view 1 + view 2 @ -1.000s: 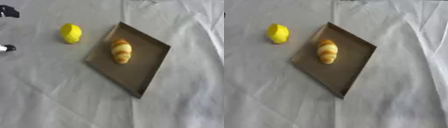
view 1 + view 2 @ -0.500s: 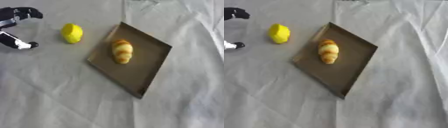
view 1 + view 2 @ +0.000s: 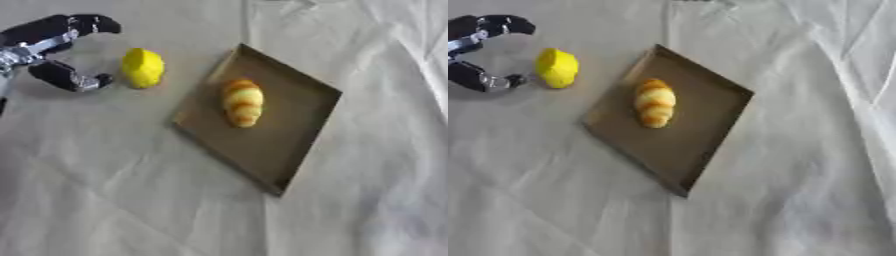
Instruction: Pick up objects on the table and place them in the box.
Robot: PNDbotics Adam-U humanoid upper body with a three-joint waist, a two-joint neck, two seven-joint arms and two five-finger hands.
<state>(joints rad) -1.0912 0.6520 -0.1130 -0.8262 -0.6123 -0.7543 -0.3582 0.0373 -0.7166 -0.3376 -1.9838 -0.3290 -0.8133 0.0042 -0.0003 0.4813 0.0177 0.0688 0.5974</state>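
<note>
A yellow lemon (image 3: 143, 67) lies on the white cloth just left of a shallow brown box (image 3: 297, 135). Inside the box rests a striped croissant (image 3: 242, 102). My left hand (image 3: 44, 46) comes in from the upper left, black with silver parts, its fingers and thumb spread wide toward the lemon. The thumb tip is a short way from the lemon's left side, apart from it. Nothing is held. My right hand shows in neither view.
A wrinkled white cloth (image 3: 131, 200) covers the whole table. Folds run along the right side and the top edge.
My left hand has moved in from the left edge toward the lemon, now close beside it. The lemon, croissant and box have not moved.
</note>
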